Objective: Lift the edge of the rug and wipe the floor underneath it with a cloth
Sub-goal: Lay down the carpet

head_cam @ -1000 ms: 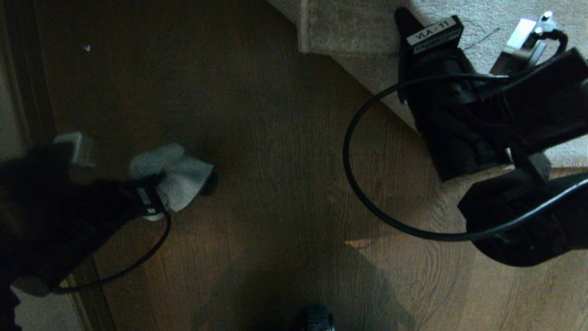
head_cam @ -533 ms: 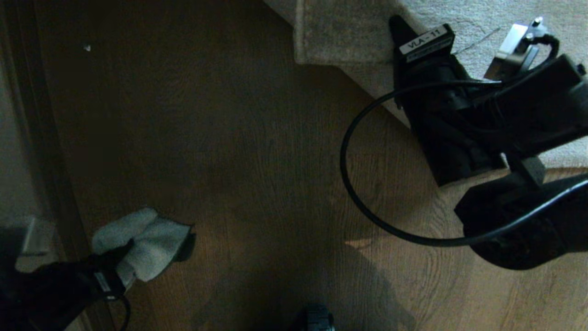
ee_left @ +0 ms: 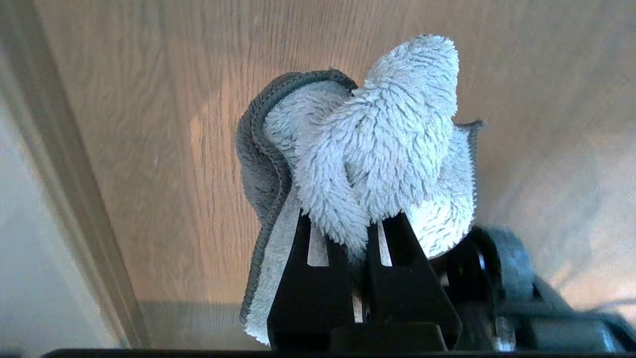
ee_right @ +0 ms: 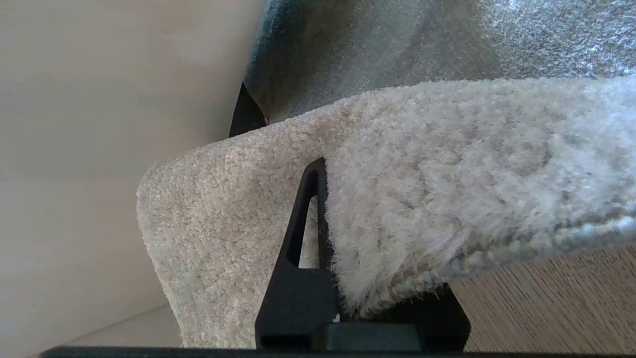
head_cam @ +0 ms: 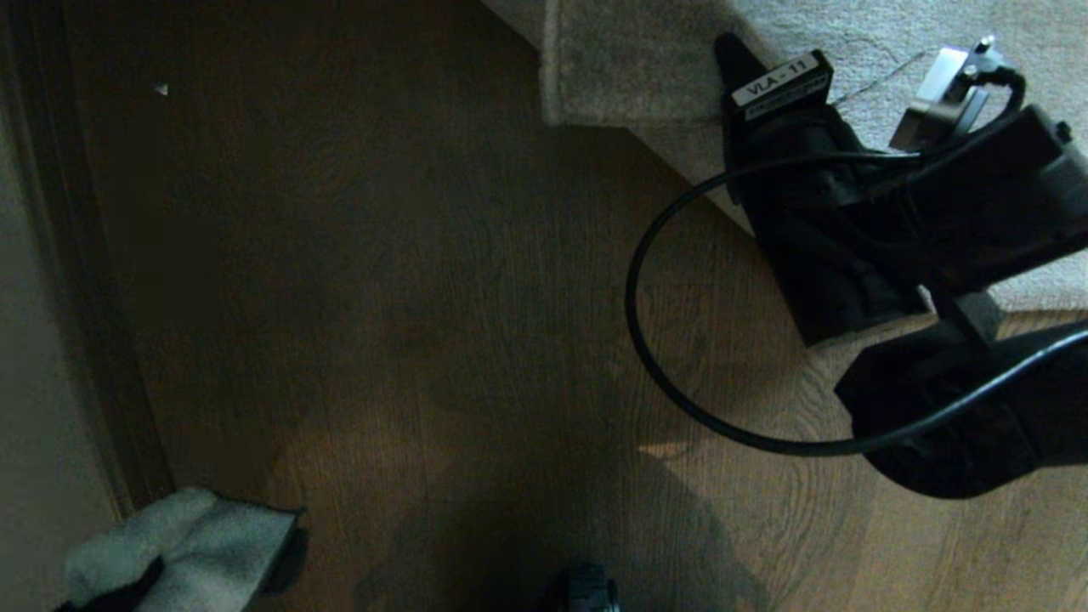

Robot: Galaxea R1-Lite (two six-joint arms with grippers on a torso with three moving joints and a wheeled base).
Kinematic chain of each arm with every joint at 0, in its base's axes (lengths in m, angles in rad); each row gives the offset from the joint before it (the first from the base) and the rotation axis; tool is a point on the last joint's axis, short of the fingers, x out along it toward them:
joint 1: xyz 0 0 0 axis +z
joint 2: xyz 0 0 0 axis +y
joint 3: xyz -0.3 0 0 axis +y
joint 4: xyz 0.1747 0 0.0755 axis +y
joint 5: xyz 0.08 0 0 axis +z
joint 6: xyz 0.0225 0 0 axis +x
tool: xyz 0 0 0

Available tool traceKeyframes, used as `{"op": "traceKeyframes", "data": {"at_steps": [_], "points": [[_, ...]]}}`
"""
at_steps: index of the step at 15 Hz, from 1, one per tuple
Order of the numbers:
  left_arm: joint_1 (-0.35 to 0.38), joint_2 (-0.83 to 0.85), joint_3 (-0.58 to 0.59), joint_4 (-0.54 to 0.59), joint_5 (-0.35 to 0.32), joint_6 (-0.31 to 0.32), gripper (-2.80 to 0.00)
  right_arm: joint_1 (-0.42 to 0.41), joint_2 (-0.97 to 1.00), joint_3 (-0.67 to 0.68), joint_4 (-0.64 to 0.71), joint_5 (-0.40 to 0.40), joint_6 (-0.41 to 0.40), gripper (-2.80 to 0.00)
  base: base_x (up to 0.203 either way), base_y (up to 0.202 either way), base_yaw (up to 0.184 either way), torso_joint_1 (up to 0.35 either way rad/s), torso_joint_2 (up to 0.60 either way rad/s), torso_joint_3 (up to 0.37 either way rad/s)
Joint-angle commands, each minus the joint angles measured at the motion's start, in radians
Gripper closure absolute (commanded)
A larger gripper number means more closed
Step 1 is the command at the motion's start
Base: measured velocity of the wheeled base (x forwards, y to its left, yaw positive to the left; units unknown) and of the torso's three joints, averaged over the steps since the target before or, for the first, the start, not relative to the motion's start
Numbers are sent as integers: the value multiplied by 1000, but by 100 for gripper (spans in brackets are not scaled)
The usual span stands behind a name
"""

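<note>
Under my right gripper [ee_right: 343, 278], clamped on the rug edge [ee_right: 397, 199], the floor [head_cam: 425, 297] lies exposed for wiping. My left gripper [ee_left: 360, 248] pinches the cloth [ee_left: 377, 144], ready.

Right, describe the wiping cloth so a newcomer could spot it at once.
Start from the brown wood-grain plank floor and go to the near left corner of the head view, far from the lifted light-grey plush rug edge that the right gripper pinches. There the left gripper is shut on a small pale-grey fluffy terry cloth, bunched up with a darker stitched hem, the only loose fabric there.
</note>
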Motion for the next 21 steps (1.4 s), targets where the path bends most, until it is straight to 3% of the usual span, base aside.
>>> {"op": "traceKeyframes", "data": {"at_steps": [1, 4, 6, 8, 9, 21], "points": [[0, -310, -16, 191, -3, -2, 0, 0, 8, 4, -48, -3, 4, 0, 0, 0, 0, 0, 0, 0], [0, -318, -23, 342, -46, 8, 0, 0, 19, -5, -48, -1, 4, 0, 0, 0, 0, 0, 0, 0], [1, -318, -5, 305, -72, 59, 0, 0, 19, -5, -48, -1, 4, 0, 0, 0, 0, 0, 0, 0], [-1, -318, 5, 351, -94, 173, 0, 0, 19, -5, -48, -3, 4, 0, 0, 0, 0, 0, 0, 0], [-1, -319, 5, 363, -98, 183, 0, 0, 19, -5, -48, -3, 4, 0, 0, 0, 0, 0, 0, 0], [-6, -318, 5, 363, -99, 169, 0, 0, 8, 3, -48, -4, -19, 0, 0, 0, 0, 0, 0, 0]]}}
